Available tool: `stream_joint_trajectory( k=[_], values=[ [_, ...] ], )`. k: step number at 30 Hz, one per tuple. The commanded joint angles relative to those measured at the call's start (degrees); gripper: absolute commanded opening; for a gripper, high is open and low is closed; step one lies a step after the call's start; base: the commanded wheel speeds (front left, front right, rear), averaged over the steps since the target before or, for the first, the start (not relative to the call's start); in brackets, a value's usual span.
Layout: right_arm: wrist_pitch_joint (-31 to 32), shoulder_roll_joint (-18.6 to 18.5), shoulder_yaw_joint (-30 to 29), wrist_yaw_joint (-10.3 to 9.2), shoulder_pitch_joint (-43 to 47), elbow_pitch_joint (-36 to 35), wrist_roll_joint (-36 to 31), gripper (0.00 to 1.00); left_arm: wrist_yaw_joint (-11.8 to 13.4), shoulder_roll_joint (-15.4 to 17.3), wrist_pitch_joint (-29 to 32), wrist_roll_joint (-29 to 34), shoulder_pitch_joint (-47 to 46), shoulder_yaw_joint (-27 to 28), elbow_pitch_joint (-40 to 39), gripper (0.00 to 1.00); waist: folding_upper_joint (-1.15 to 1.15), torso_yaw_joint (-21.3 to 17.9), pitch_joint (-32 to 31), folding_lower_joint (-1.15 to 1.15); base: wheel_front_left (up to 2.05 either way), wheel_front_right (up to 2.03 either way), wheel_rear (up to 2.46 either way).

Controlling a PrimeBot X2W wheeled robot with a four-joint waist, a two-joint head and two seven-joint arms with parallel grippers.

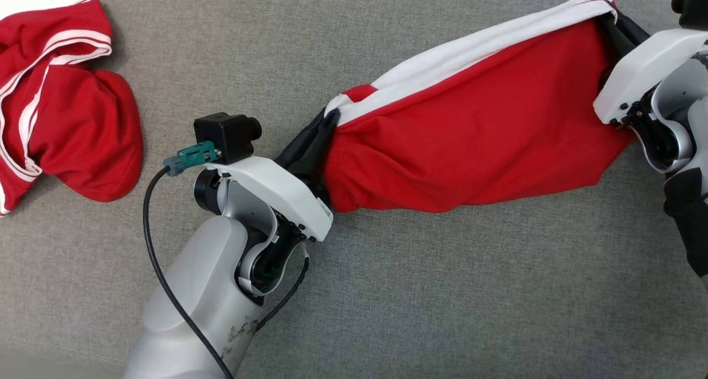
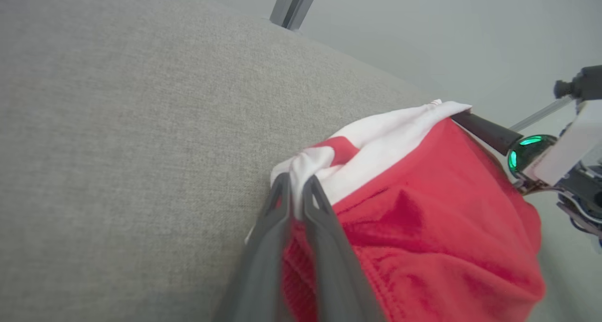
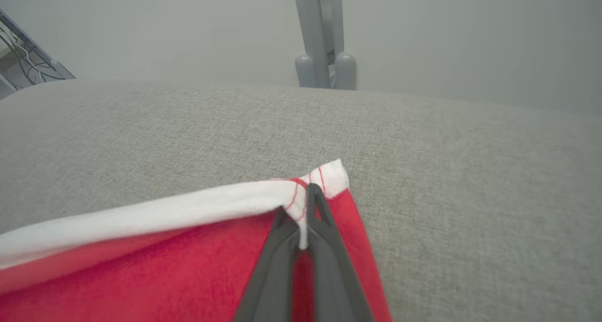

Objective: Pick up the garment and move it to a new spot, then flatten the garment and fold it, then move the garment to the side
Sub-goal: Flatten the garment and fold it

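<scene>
- Across the grey fabric surface (image 1: 442,290), the garment (image 1: 470,130) is hanging stretched between the two arms, running from the middle of the head view up towards its top right corner.
- The left gripper (image 1: 325,123) is holding the garment's lower-left end. In the left wrist view its jaws are clenching a bunched white fold, with the cloth showing between the two dark fingers (image 2: 324,218).
- The right gripper (image 1: 611,14) is holding the opposite end at the upper right. In the right wrist view its jaws are pinching the white corner with its red stitching, pressed tight on the cloth.
- The garment is showing plain red cloth on its near side and a broad white band along its far edge, and the red part is sagging in a soft belly between the two grips.
- Whether that sagging lower edge is touching the surface or hanging just over it, I cannot tell.
- A crumpled red cloth (image 1: 66,119) with white stripes is lying at the upper left of the head view, well apart from the garment.
- A black cable (image 1: 152,246) is looping from a teal plug (image 1: 193,156) near the left wrist down along the pale forearm (image 1: 193,290).
- A grey metal post (image 3: 316,30) is standing beyond the far edge of the surface in the right wrist view.
</scene>
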Motion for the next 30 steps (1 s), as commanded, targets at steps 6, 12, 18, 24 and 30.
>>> stream_joint_trajectory(
  k=[6,12,18,24,30],
  values=[
    [-4.7,-0.9,3.3,-0.03,-2.1,3.4,3.1,1.0,0.7,0.0,-2.4,-0.6,0.0,-0.5,1.0,1.0,0.0,-0.1,-1.1,0.0,0.0,0.0,0.0],
    [-11.3,-0.4,4.7,-0.03,1.1,3.3,5.7,1.0,4.4,1.6,-7.8,1.7,3.4,1.6,-1.2,1.0,0.0,-1.5,-3.9,0.0,0.0,0.0,0.0],
    [-17.6,0.2,3.5,-0.03,6.7,0.7,5.5,1.0,8.1,4.7,-12.7,4.5,7.0,4.0,-5.1,1.0,0.0,-4.1,-7.3,0.0,0.0,0.0,0.0],
    [-20.2,2.1,-1.3,-0.03,15.0,-5.2,1.2,1.0,10.8,7.8,-16.4,7.5,9.8,6.2,-7.7,1.0,0.0,-7.2,-11.1,0.0,0.0,0.0,0.0],
    [-20.4,5.1,-6.0,-0.03,23.7,-11.7,-4.3,1.0,11.3,9.6,-17.9,9.2,13.2,7.9,-8.0,1.0,0.0,-9.7,-14.6,0.0,0.0,0.0,0.0]
  ],
)
